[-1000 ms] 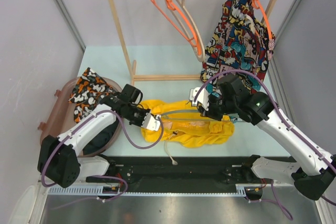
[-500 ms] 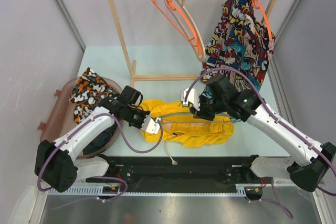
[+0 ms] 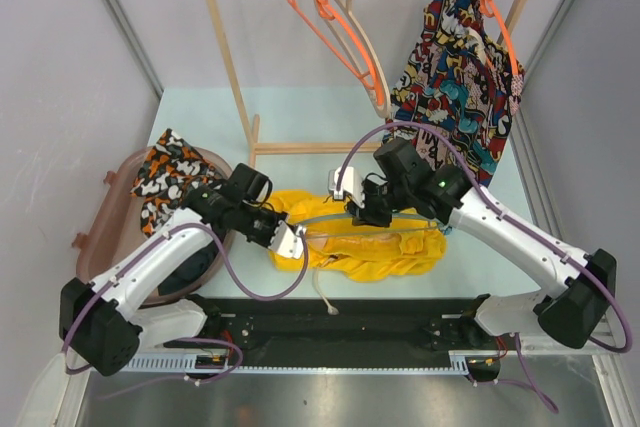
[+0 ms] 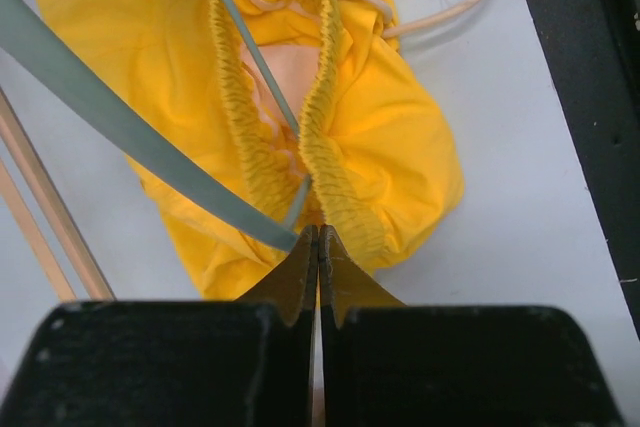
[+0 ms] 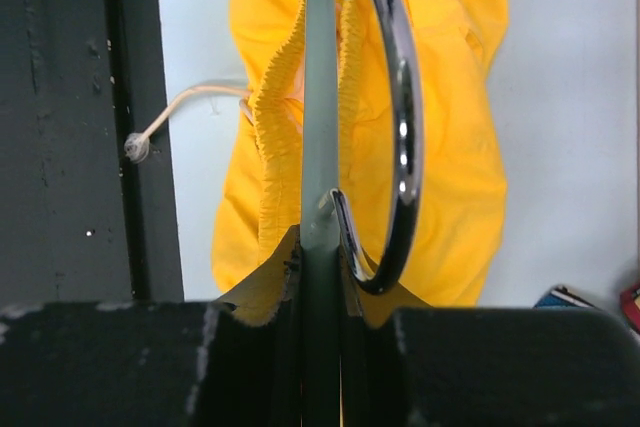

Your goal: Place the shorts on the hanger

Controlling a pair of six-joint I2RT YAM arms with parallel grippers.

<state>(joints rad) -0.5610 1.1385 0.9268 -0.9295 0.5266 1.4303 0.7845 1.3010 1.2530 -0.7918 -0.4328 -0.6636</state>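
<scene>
Down at the near edge, the whitish drawstring (image 3: 322, 297) is trailing out of the shorts (image 3: 392, 247), which are lying crumpled on the pale table (image 3: 300, 117) between the two arms. They're looking bright yellow, bunched into folds, the ribbed elastic waistband (image 4: 325, 127) gaping open like a mouth.

The left gripper (image 4: 318, 237) is sitting right at the end of that waistband with its fingers pressed tight together. Whether any elastic is caught between them, I can't tell. My read: it's there to anchor that corner so the opening stays put.

The right gripper (image 5: 320, 237) is pinching the hanger (image 5: 320, 97) at its neck, just under the metal hook (image 5: 405, 127), and holding it low and lengthwise. One thin mint-green arm is running straight into the waistband opening, which looks like threading in progress. The shorts aren't on it yet.

Off to the left, a brown basket (image 3: 100, 237) is holding an orange patterned cloth (image 3: 170, 172). At the back, the wooden rack (image 3: 228, 57) is carrying orange hangers (image 3: 335, 32) and a comic-print garment (image 3: 455, 57).
</scene>
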